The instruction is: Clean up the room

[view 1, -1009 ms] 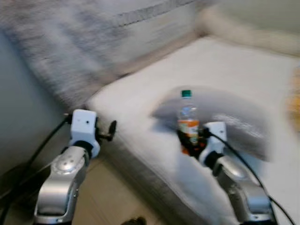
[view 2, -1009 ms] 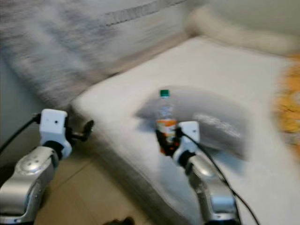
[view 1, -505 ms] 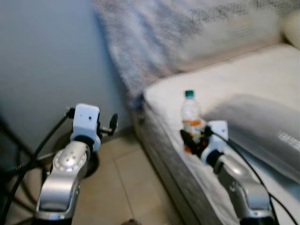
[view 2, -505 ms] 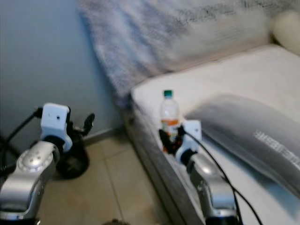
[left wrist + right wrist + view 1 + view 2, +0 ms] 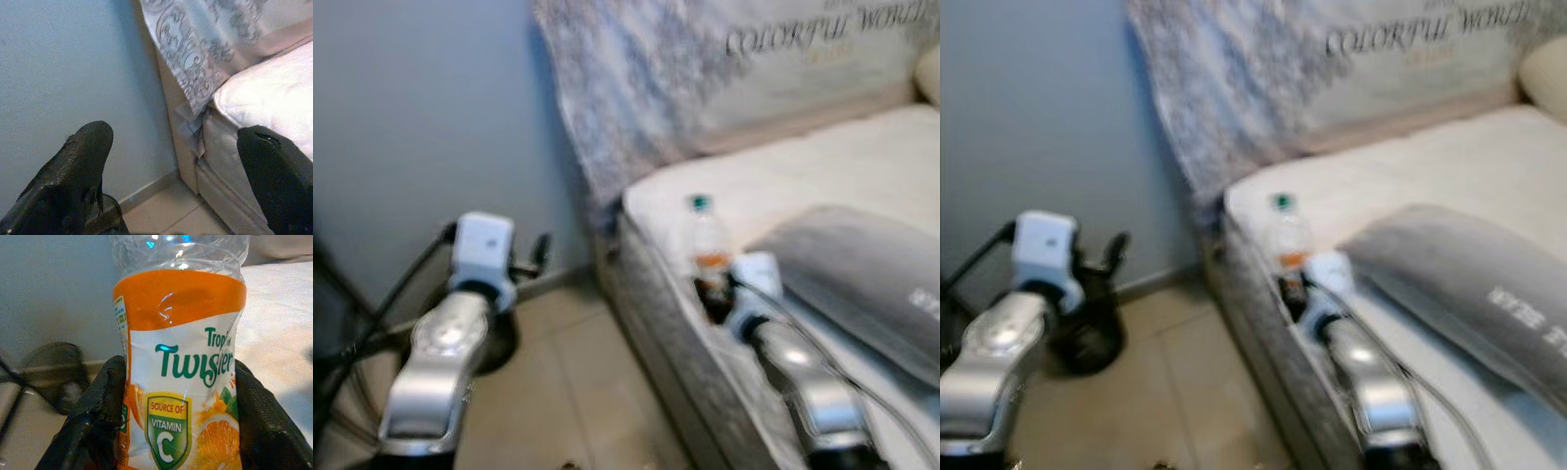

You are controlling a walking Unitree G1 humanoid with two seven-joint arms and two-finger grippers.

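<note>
The right hand point(image 5: 178, 431) has both black fingers point(image 5: 98, 416) pressed against the sides of a clear bottle point(image 5: 181, 362) with an orange label and green cap, holding it upright above the near edge of the bed point(image 5: 783, 186). A grey pillow point(image 5: 862, 274) lies just beside it. The left hand point(image 5: 176, 171) hangs with fingers spread wide, gripping nothing, over the tiled floor point(image 5: 558, 392) near the blue wall point(image 5: 421, 117).

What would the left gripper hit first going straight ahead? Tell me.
Probably the blue-grey wall: the open left gripper points at the corner where it meets the bed and patterned blanket. Depth is unclear.
</note>
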